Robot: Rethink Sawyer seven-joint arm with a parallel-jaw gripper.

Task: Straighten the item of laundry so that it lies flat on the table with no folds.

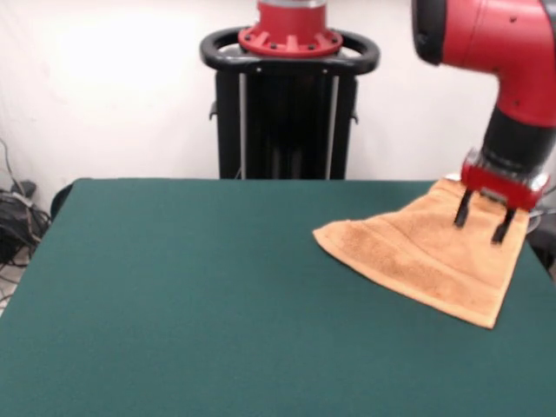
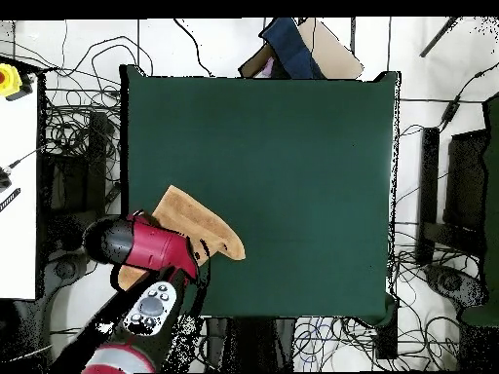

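The item of laundry (image 1: 426, 252) is an orange-tan towel lying folded into a rough triangle on the right side of the green table (image 1: 217, 304). Its pointed corner faces the table's middle and its wide end reaches the table's right edge. My gripper (image 1: 479, 231) stands open over that wide end, two black fingers apart with nothing between them. Whether the tips touch the cloth I cannot tell. In the overhead view the towel (image 2: 195, 222) lies at the lower left of the table (image 2: 292, 166), and the red arm (image 2: 146, 243) covers its lower part.
The black pedestal (image 1: 287, 113) stands behind the table's far edge. Cables (image 2: 68, 156) lie on the floor around the table. A white bench (image 2: 18, 195) stands at the left of the overhead view, and a cardboard box (image 2: 326, 54) past the top edge.
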